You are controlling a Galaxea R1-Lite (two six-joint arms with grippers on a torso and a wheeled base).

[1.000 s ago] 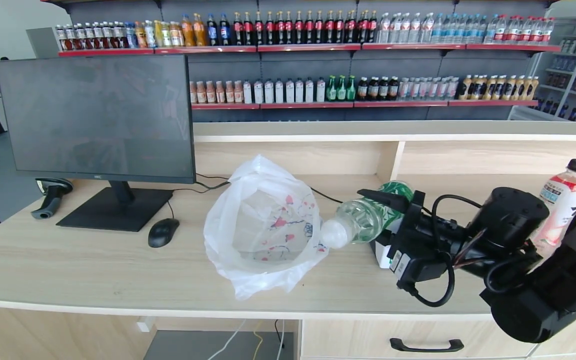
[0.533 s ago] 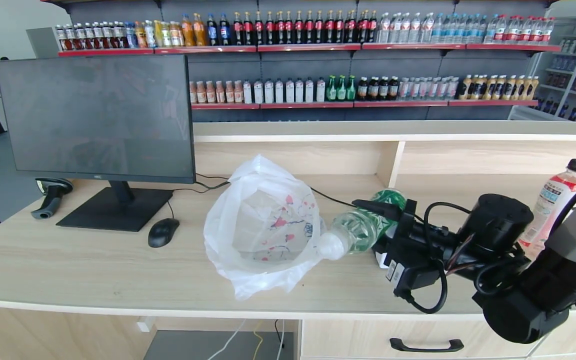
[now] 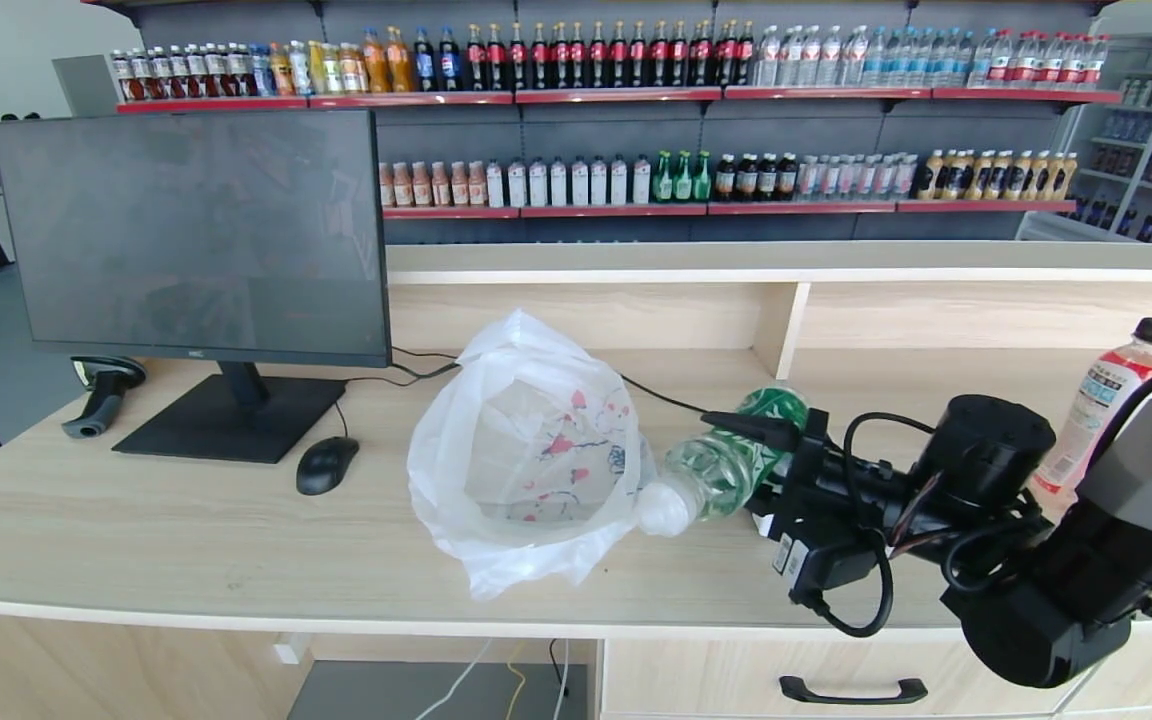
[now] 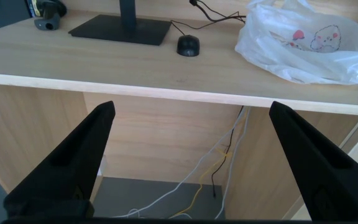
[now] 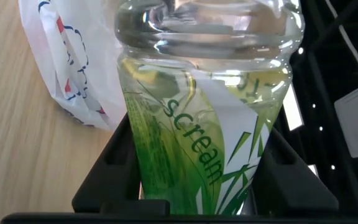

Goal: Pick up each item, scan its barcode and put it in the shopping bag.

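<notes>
1. Pincer, right (image 3: 733,465): clamped across the labelled body of the water bottle (image 3: 706,472), one finger on each side. Pincer, left (image 4: 191,155): wide and empty, low in front of the counter's edge.
2. Counter (image 3: 186,530): carries the shopping bag, a monitor (image 3: 196,230) and a pink drink bottle (image 3: 1101,410) at the far right.
3. Shopping bag (image 3: 526,450): sits mid-counter with its mouth open, on the robot's left of the right pincer.
4. Water bottle: held above the counter, long axis near horizontal. The cap (image 3: 658,508) end is tilted slightly down and aimed at the bag. The cap lies at the bag's right wall, outside the mouth; contact cannot be confirmed.
5. Assessment: the right arm is the nearer one. Insertion probably requires clearing the rim first, or the cap may push the soft wall inward.
</notes>
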